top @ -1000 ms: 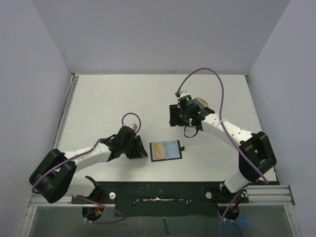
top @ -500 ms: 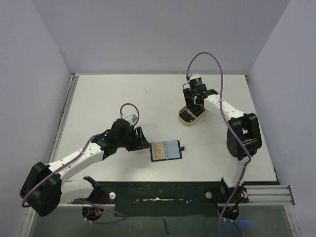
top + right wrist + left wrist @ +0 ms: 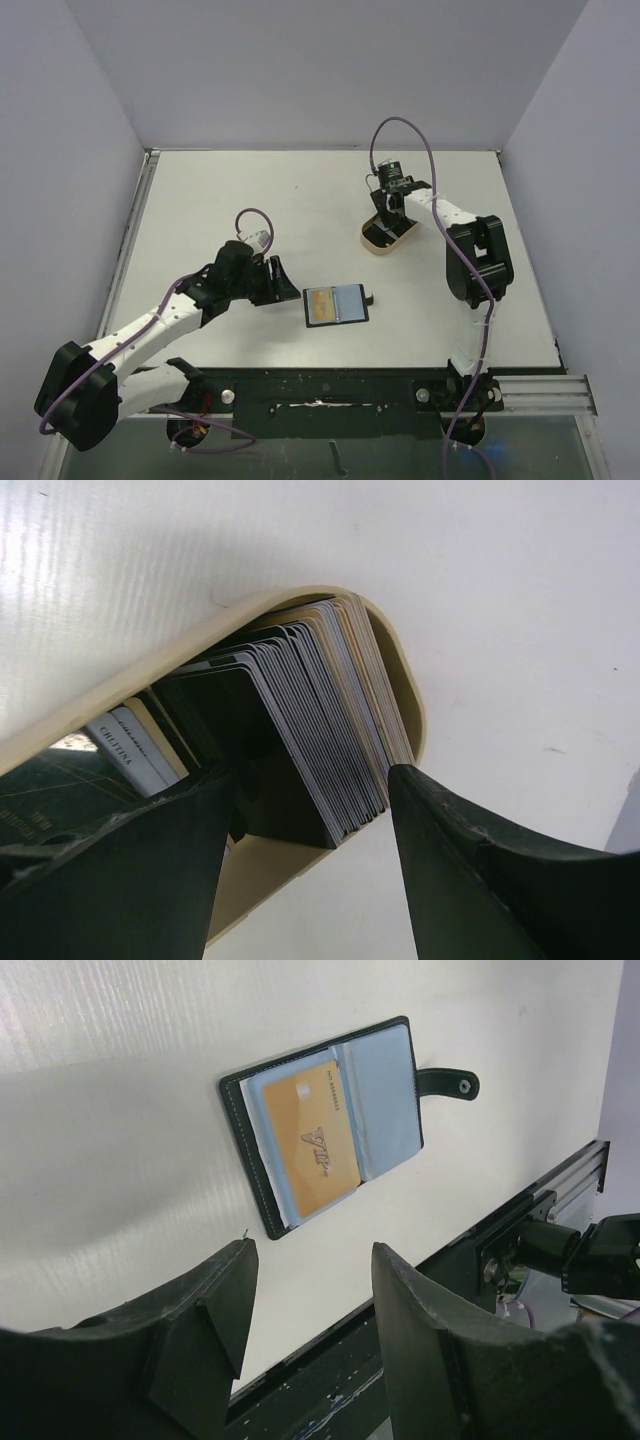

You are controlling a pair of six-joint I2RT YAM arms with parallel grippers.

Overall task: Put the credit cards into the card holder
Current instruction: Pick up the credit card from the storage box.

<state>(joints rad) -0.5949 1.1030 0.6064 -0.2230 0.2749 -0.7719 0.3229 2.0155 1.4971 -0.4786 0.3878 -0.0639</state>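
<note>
On the white table [image 3: 220, 200], your biggest worry is the beige oval tray [image 3: 404, 685]. Your right claw [image 3: 310, 777] hangs directly over it with its jaws well apart and nothing in them. The credit cards [image 3: 300, 710] stand on edge, packed tight, just beyond its fingertips. Closing from here could pinch several at once, and a finger catching the tray wall could tip or drag the tray. Those neighbouring cards and that wall are what crowd your pick. The card holder [image 3: 385, 1105] lies open and flat just ahead of your left claw [image 3: 312, 1250], well apart from the right one. The left jaws are also parted and empty, so nothing pins the holder. A card pushed in could shove it toward the black rail [image 3: 565, 1185] to that claw's right. A tan-gold card [image 3: 305, 1140] already fills the panel on that claw's left; I cannot tell whether it is fully seated. The strap tab [image 3: 447, 1083] juts out beyond the right panel and could snag.
</note>
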